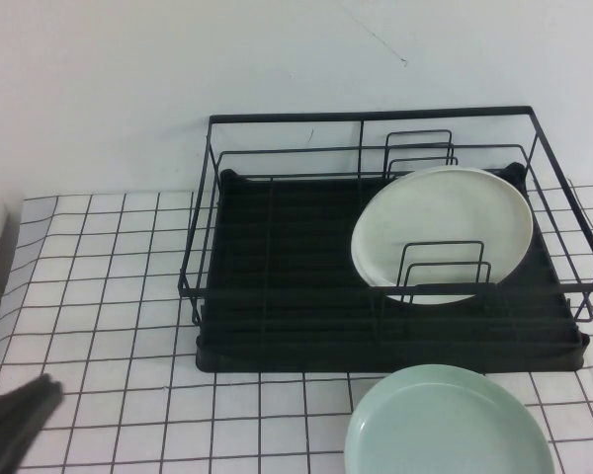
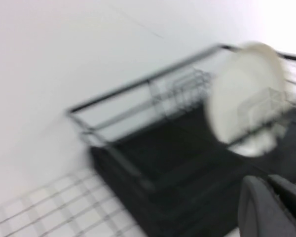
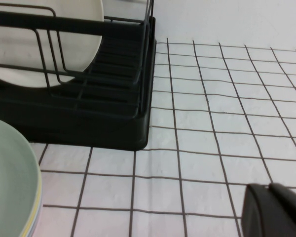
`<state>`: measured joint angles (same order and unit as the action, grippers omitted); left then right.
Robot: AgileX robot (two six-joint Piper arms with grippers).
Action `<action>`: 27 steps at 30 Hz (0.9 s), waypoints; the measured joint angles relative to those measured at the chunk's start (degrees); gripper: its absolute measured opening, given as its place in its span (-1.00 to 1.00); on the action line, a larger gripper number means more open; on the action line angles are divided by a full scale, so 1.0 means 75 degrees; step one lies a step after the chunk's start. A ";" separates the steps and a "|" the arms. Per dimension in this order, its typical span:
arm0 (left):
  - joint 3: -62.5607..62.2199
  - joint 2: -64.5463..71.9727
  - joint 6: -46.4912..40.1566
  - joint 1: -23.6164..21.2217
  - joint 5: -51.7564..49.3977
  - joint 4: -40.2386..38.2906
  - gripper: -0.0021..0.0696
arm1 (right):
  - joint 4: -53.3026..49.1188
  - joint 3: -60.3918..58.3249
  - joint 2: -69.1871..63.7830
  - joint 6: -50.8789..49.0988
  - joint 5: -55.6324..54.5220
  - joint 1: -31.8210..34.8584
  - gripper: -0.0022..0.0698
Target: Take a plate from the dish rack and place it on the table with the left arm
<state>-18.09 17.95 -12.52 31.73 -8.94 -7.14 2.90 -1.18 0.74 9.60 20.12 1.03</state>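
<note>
The pale mint-green plate (image 1: 450,423) lies flat on the table (image 1: 109,296) in front of the dish rack's right half; it also shows in the right wrist view (image 3: 10,182), with a yellow edge under it. The black wire dish rack (image 1: 277,267) holds a cream-white plate (image 1: 442,232) leaning between its dividers on the right. My left gripper (image 1: 20,420) is raised at the front left, well away from the rack and the mint plate; its fingers are shut and empty in the left wrist view (image 2: 269,181). My right gripper (image 3: 270,187) is shut and empty over the table, right of the rack.
A white wall stands behind the rack. The rack's left half (image 1: 267,257) holds no dishes. The rack (image 2: 153,148) and the cream-white plate (image 2: 244,94) also show in the left wrist view. Open gridded cloth lies left of the rack and to its right (image 3: 227,108).
</note>
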 joint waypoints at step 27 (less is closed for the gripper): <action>0.2567 -0.2502 0.0954 -0.3829 -0.1165 0.0437 -0.94 | 0.0000 0.0000 0.0000 0.0000 0.0000 0.0000 -0.94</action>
<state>1.17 -0.81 -5.36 3.01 -17.67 -3.87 2.90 -1.18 0.74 9.60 20.12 1.03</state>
